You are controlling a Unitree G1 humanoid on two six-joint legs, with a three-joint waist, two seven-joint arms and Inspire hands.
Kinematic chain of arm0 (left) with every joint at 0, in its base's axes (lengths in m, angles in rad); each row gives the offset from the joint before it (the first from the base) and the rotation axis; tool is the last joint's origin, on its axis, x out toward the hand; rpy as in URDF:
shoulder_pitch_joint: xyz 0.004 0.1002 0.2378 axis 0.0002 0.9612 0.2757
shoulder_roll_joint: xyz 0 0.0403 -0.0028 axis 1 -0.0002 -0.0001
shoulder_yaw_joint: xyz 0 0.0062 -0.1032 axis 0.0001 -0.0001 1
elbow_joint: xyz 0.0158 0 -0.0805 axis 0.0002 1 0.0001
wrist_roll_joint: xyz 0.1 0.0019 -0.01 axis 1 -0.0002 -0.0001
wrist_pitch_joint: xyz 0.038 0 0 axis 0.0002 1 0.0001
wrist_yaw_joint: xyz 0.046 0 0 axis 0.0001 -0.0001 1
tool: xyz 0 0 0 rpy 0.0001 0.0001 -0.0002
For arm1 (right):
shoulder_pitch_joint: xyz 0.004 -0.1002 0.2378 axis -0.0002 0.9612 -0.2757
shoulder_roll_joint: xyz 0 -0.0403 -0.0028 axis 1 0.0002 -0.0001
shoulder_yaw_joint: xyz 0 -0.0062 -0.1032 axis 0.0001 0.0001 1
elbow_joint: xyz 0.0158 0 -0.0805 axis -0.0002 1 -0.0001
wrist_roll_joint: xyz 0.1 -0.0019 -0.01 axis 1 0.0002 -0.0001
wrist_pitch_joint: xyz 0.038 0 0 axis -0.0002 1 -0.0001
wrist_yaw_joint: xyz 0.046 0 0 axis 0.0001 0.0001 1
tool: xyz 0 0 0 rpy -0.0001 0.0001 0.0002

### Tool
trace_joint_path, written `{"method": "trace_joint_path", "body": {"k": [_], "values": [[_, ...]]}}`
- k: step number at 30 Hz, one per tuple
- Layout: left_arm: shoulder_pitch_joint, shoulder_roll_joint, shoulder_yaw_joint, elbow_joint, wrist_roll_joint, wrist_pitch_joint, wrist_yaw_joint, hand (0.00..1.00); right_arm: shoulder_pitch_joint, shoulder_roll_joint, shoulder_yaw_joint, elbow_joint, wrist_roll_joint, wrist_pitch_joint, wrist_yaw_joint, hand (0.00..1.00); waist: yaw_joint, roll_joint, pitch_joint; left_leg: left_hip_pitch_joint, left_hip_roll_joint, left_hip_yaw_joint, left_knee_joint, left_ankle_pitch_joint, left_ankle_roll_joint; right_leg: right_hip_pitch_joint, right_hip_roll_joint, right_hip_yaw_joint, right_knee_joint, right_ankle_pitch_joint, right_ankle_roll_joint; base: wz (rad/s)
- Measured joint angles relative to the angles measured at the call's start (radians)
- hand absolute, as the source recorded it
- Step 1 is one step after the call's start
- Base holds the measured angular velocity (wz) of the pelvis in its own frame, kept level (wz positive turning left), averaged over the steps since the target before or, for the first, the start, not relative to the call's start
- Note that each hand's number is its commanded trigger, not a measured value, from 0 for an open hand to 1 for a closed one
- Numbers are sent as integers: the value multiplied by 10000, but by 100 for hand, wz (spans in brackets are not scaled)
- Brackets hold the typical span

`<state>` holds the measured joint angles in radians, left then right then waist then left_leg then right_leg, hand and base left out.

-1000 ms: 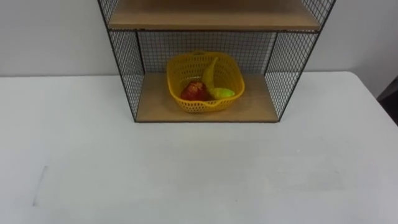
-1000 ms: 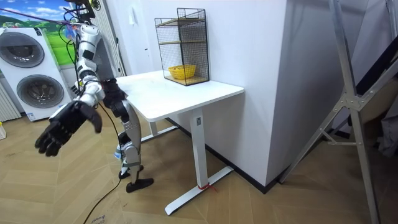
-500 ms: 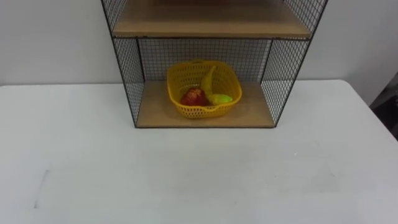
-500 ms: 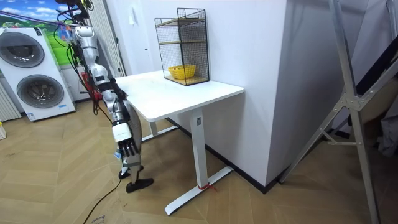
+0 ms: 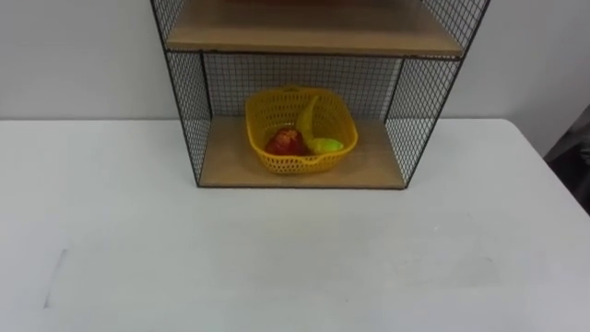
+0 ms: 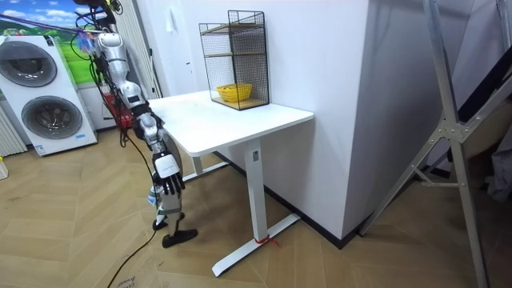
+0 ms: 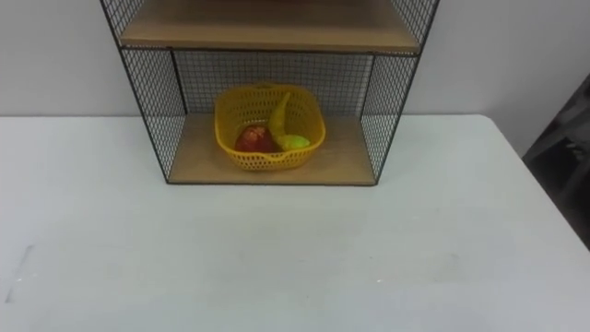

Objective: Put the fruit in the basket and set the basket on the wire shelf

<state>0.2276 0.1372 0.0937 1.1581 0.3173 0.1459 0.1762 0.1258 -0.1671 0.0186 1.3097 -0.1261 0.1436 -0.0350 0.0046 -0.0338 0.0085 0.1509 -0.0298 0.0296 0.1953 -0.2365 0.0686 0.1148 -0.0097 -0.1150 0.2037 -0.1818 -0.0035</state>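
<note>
The yellow basket (image 5: 277,163) stands on the lower board of the black wire shelf (image 5: 369,167), a little left of its middle. Inside it lie a red fruit (image 5: 286,141), a banana (image 5: 309,114) leaning on the back wall, and a green fruit (image 5: 331,145). The same basket (image 7: 262,160) shows in the right eye view. In the room view I stand at the left side of the white table (image 6: 232,122), facing the shelf (image 6: 234,56). My right hand (image 6: 169,182) hangs low beside the table with fingers pointing down, holding nothing.
The shelf stands at the back of the table (image 5: 295,263) against the white wall, with a second wooden board (image 5: 313,37) above the basket. Two washing machines (image 6: 40,96) stand behind me on the room view's left.
In the room view my right arm has dropped from stretched out to hanging beside the table. The eye views shifted slightly. The basket has stayed on the shelf.
</note>
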Motion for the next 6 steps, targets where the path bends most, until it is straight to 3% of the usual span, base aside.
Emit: {"method": "trace_joint_path", "body": {"k": [6], "values": [[41, -20, 3, 11, -14, 9, -123, 0, 12, 20, 283, 58, 9, 18, 344, 0, 1, 30, 0, 89, 3, -3, 0, -3, -2, 118, 3, -4, 1, -5, -6, 0]]}}
